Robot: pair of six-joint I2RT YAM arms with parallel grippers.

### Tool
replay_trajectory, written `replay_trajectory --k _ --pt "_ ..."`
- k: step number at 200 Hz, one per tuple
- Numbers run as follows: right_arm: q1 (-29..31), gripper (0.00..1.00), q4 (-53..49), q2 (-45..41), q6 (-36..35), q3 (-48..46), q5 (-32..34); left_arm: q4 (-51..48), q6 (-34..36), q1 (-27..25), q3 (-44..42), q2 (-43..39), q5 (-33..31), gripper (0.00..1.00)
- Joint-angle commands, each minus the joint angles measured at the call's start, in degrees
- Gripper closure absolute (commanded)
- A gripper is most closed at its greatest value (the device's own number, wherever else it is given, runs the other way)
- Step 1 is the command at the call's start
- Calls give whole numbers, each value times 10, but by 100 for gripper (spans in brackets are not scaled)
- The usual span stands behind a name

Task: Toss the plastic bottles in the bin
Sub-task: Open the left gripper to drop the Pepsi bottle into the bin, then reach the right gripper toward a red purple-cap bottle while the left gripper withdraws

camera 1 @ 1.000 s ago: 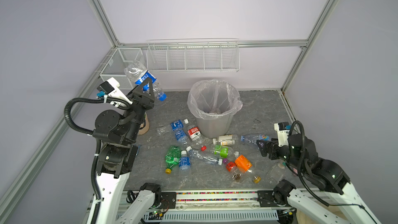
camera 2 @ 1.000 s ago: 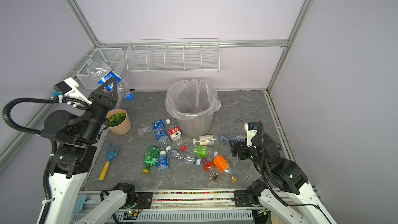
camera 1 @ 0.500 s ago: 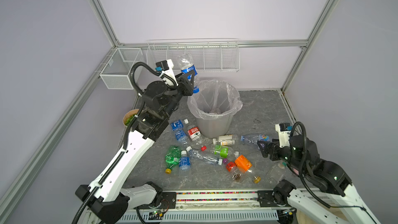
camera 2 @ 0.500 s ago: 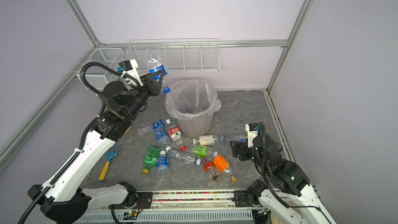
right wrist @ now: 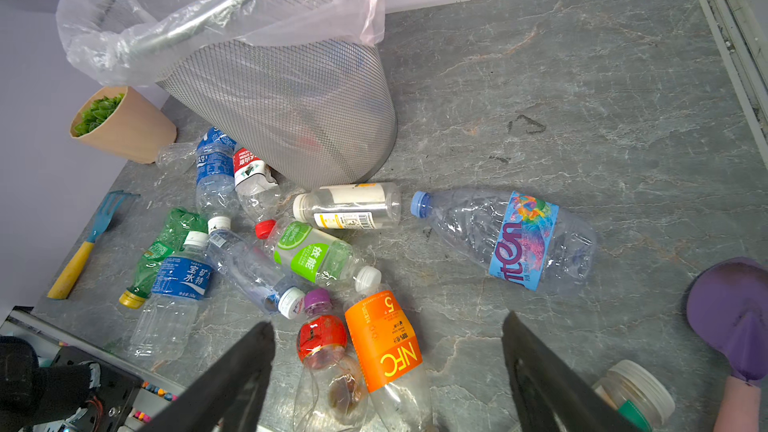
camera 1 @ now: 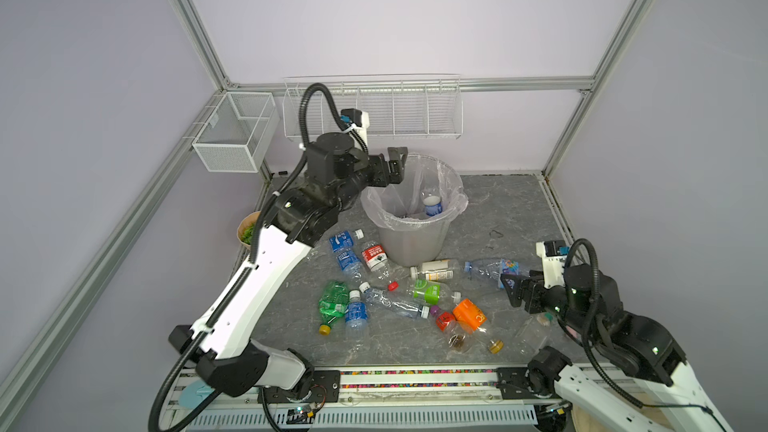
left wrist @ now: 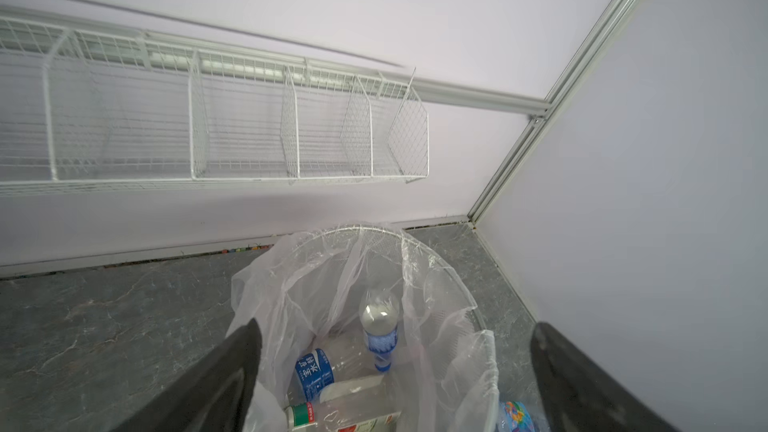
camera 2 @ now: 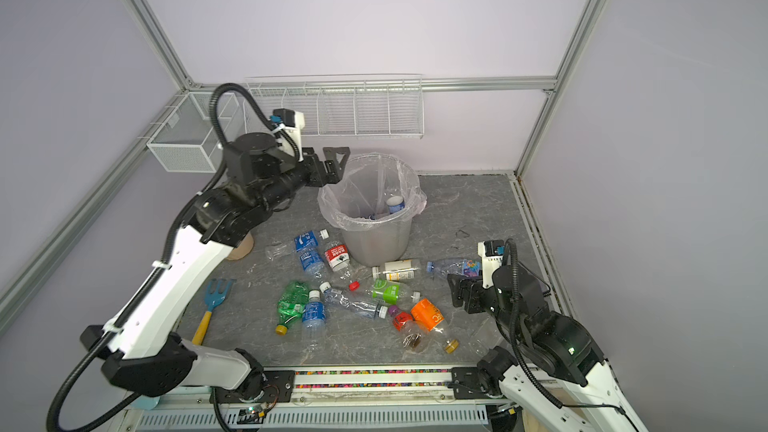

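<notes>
In both top views the left gripper (camera 1: 397,165) (camera 2: 337,164) is hanging over the left rim of the bin (camera 1: 411,243) (camera 2: 378,243), jaws spread wide and carrying nothing. A blue-label bottle (camera 1: 432,206) (camera 2: 395,204) is showing inside the liner. The right gripper (camera 1: 510,290) (camera 2: 456,290) is hovering low over the table (camera 1: 511,209) at the right side, also wide open and empty. The loose plastic bottles (camera 1: 428,292) (camera 2: 388,292) are lying scattered on the table in front of the bin. In the left wrist view the left gripper (left wrist: 397,326) is looking forward and down at an angle over the bin (left wrist: 457,284), nothing between the jaws. The blue-label bottle (left wrist: 379,334) is sitting cap-down among a few others inside. In the right wrist view the right gripper (right wrist: 386,322) is gaping above an orange-label bottle (right wrist: 386,347), with a big clear bottle (right wrist: 519,238) just beyond it and the bin (right wrist: 291,110) further off. Judging the step: the drop is done for the left arm, and most of the pile is left. Next the left arm is needing to swing back to the pile, and the right gripper is needing to lower onto the orange-label bottle, close across its body and avoid pinching the neighbours touching it.
</notes>
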Motion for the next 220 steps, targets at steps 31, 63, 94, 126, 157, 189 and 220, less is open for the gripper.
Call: replay_trajectory --k 31,63,94,126,157,189,220 --pt "-3 12 -1 6 0 -1 -4 38 -3 1 -102 -107 -17 0" --pt "-3 12 -8 17 -5 -2 -18 36 -14 1 -169 -159 -23 0" --pt "-3 12 -8 42 -8 -10 -57 31 -27 1 -227 -205 -33 0" --pt "-3 12 -8 84 -18 -15 -107 15 -38 1 -278 -249 -48 0" --pt "-1 12 -8 120 -22 -18 -126 4 -49 1 -326 -287 -62 0" --pt "1 12 -7 149 -21 -27 -138 -17 -60 1 -365 -317 -74 0" --pt "6 12 -8 165 -19 -32 -147 -33 -73 1 -400 -349 -83 0"
